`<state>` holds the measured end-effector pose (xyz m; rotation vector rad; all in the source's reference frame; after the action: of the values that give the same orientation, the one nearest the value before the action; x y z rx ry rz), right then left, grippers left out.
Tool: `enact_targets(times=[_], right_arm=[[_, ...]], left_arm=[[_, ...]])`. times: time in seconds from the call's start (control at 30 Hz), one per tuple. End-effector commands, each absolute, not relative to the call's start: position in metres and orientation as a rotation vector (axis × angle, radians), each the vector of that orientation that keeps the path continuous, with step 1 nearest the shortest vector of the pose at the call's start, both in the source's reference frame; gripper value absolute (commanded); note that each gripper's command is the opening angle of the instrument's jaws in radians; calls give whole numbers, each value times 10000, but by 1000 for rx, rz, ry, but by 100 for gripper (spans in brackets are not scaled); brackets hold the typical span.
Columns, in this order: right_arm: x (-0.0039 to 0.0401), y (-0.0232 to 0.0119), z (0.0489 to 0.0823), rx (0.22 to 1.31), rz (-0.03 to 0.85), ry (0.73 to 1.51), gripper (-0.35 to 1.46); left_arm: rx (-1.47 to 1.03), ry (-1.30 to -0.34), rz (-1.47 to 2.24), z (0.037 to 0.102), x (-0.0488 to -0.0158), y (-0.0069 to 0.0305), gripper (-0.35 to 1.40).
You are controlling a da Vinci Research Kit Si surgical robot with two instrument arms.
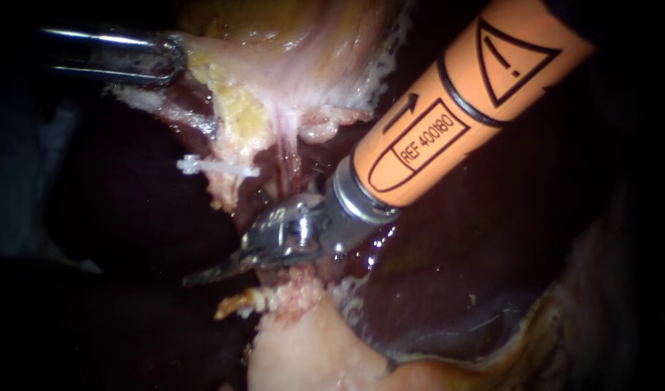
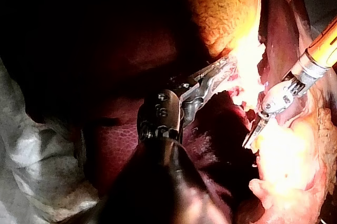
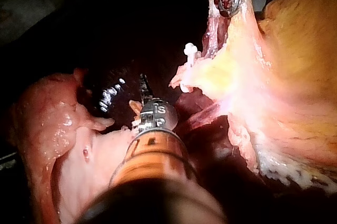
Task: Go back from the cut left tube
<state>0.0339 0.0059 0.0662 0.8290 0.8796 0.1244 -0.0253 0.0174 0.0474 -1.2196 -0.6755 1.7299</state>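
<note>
Dark red-brown liver (image 1: 456, 268) fills the background, w/ a grey crumpled sheet (image 2: 31, 145) off to one side of the left instrument's shaft in the left wrist view.

The cut left tube (image 1: 224, 190) sits centre-left in the endoscope view. It is a short pale stump hanging from the yellow-pink tissue (image 1: 274, 72) above. A white clip (image 1: 218, 168) lies crosswise on it, just above the free end. Below, w/ a gap btwn them, a ragged yellowish stub (image 1: 237, 303) pokes out of a pale tissue mound (image 1: 303, 355). Just right of the stump a thin pink strand (image 1: 285, 148) runs down from the same yellow-pink tissue and goes out of sight behind the right instrument's wrist.

The right instrument (image 1: 202, 276) comes in from upper right on an orange-sleeved shaft. Its blades lie together w/ nothing held and point left through the gap btwn stump and stub. The tip is clear of the clipped stump; the wrist sits just over the pale mound.

The left instrument (image 1: 174, 59) enters from the left, well apart from the cut. Its jaws are clamped on the edge of the yellow-pink tissue, which is stretched taut. The right wrist view shows the same grip, w/ the clip near it.
</note>
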Motion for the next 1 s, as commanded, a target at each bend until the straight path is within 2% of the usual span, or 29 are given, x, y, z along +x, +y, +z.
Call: enact_targets(times=[0.03,0.33,0.37,0.4,0.43,0.5,0.53,0.67,0.87,1.0], right_arm=[[338,59,662,829,124,880,-35],[336,59,662,822,107,887,-35],[336,59,662,823,100,889,-18],[336,59,661,821,102,892,36],[337,58,661,810,109,896,74],[337,57,659,781,132,918,121],[336,56,658,768,142,927,130],[335,55,656,760,154,945,143],[329,54,654,756,155,946,143],[314,61,644,699,160,960,143]], left_arm=[[-1220,-675,1730,474,-252,174,-35],[-1220,-676,1730,475,-252,175,-35],[-1220,-676,1730,475,-252,175,-35],[-1220,-676,1730,475,-252,175,-35],[-1220,-676,1730,475,-252,175,-35],[-1220,-676,1731,475,-251,175,-35],[-1220,-676,1731,475,-251,175,-35],[-1220,-676,1731,476,-250,175,-35],[-1220,-677,1731,476,-249,176,-35],[-1220,-677,1731,476,-249,176,-35]])
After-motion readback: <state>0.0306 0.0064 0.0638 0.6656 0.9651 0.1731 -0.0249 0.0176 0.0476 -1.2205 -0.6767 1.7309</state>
